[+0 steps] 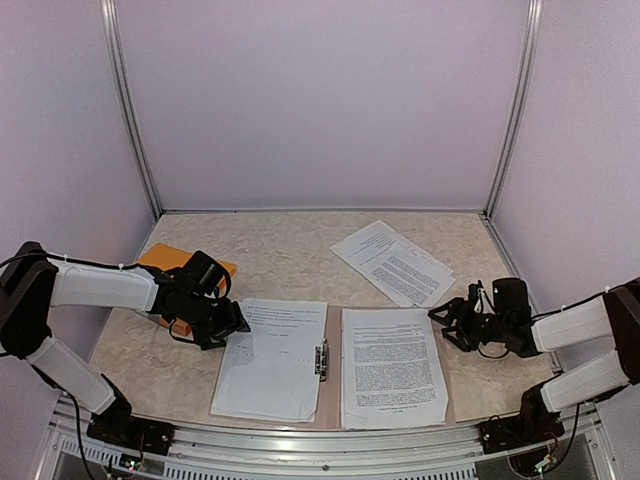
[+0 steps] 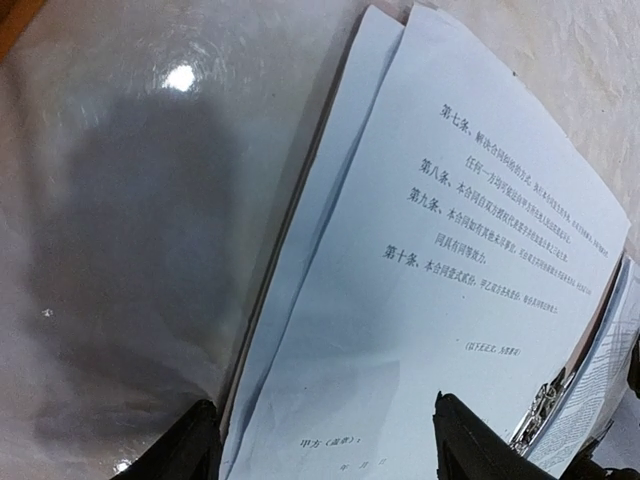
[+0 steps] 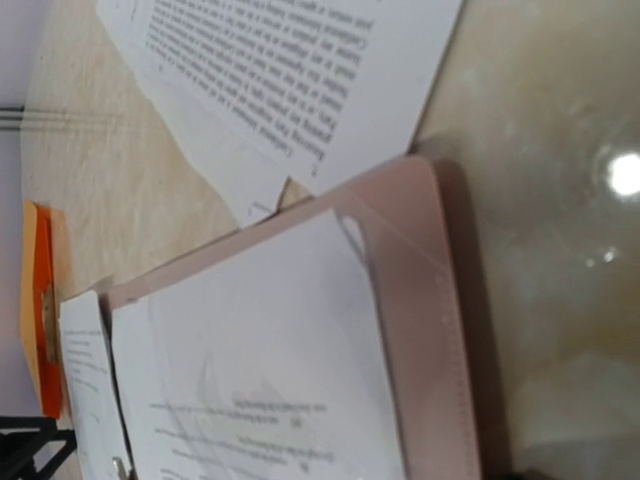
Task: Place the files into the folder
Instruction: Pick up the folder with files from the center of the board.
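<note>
A pink folder (image 1: 334, 385) lies open at the table's front, with printed white files on its left half (image 1: 272, 360) and its right half (image 1: 392, 365). More loose files (image 1: 392, 262) lie fanned at the back right. My left gripper (image 1: 236, 324) hovers at the left edge of the folder's left sheets. It is open, with its fingertips (image 2: 187, 450) wide apart over the printed sheet (image 2: 450, 250). My right gripper (image 1: 442, 322) sits just off the folder's right edge (image 3: 440, 300), its fingers apart and empty. Its fingers do not show in the right wrist view.
A metal clip (image 1: 321, 360) sits along the folder's spine. An orange flat item (image 1: 165, 258) lies under the left arm at the back left. Metal frame posts and white walls close in the table on three sides.
</note>
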Motion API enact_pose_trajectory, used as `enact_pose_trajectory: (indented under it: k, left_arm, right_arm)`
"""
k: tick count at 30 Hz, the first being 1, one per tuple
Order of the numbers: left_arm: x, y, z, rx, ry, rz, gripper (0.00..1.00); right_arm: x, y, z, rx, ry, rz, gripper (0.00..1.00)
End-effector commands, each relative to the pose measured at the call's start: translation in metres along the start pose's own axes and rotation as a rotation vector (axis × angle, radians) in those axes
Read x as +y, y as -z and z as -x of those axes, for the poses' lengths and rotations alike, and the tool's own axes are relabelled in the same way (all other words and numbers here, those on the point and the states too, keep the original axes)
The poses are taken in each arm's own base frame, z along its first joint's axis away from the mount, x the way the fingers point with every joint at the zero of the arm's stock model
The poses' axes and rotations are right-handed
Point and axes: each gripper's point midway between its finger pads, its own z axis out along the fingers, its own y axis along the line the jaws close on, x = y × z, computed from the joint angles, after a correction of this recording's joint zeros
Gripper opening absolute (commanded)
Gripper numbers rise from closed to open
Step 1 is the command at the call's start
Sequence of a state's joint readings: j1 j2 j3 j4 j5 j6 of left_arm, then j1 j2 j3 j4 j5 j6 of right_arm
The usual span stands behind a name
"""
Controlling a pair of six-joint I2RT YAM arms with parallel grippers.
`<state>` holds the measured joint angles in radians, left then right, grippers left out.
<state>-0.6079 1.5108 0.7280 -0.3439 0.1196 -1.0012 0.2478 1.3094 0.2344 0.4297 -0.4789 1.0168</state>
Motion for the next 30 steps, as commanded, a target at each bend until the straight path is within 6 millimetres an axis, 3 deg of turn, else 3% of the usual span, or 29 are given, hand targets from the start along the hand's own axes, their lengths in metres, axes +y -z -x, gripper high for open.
enact_pose_trajectory:
  k: [1,9,18,26,30]
  left_arm:
    - [0.030,-0.017,-0.032,0.111,0.004,0.084,0.70]
    - [0.029,-0.017,-0.031,0.110,0.000,0.079,0.70]
    - [0.027,-0.018,-0.030,0.112,-0.002,0.076,0.70]
    - [0.018,-0.015,-0.026,0.103,-0.024,0.063,0.70]
    - [0.013,-0.005,-0.018,0.073,-0.051,0.067,0.70]
  right_arm:
    - [-0.016,0.001,-0.013,0.022,-0.044,-0.061,0.73]
    - [-0.002,-0.005,-0.021,0.069,-0.114,0.056,0.70]
    - [0.007,-0.012,-0.027,0.136,-0.080,0.111,0.64]
    - [0.019,-0.017,-0.023,0.181,0.022,0.124,0.48]
    - [0.019,-0.018,-0.021,0.174,0.043,0.111,0.48]
